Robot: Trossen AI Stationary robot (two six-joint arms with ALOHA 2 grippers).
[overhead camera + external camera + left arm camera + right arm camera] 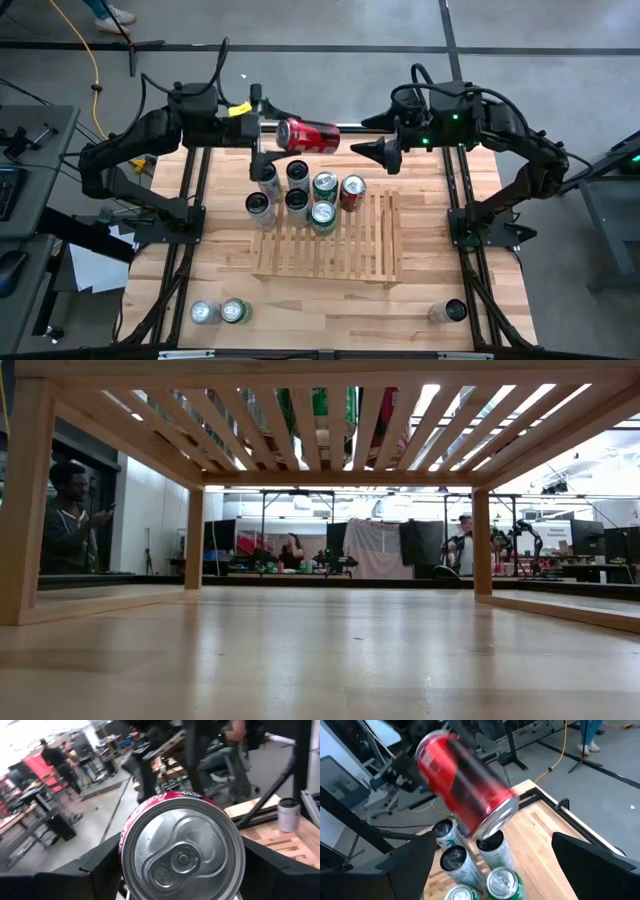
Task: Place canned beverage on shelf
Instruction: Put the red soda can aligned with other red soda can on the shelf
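Red canned beverage [308,135], a glossy aluminium cylinder, lies sideways at upper centre of the high view, clamped by the left gripper [268,128] above the slatted light-wood shelf [345,245]. Facing it from the right, the right gripper [372,148] hovers level with fingers spread, holding nothing.

The left gripper [272,128] reached over the table's far edge, its fingers closed on a red can [308,135] held sideways. The right gripper [368,147] faced it nearby, fingers spread apart.

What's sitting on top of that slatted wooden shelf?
Several upright cans crowd the shelf at its far end; the rest lies bare. How many truly rest on it is unclear.
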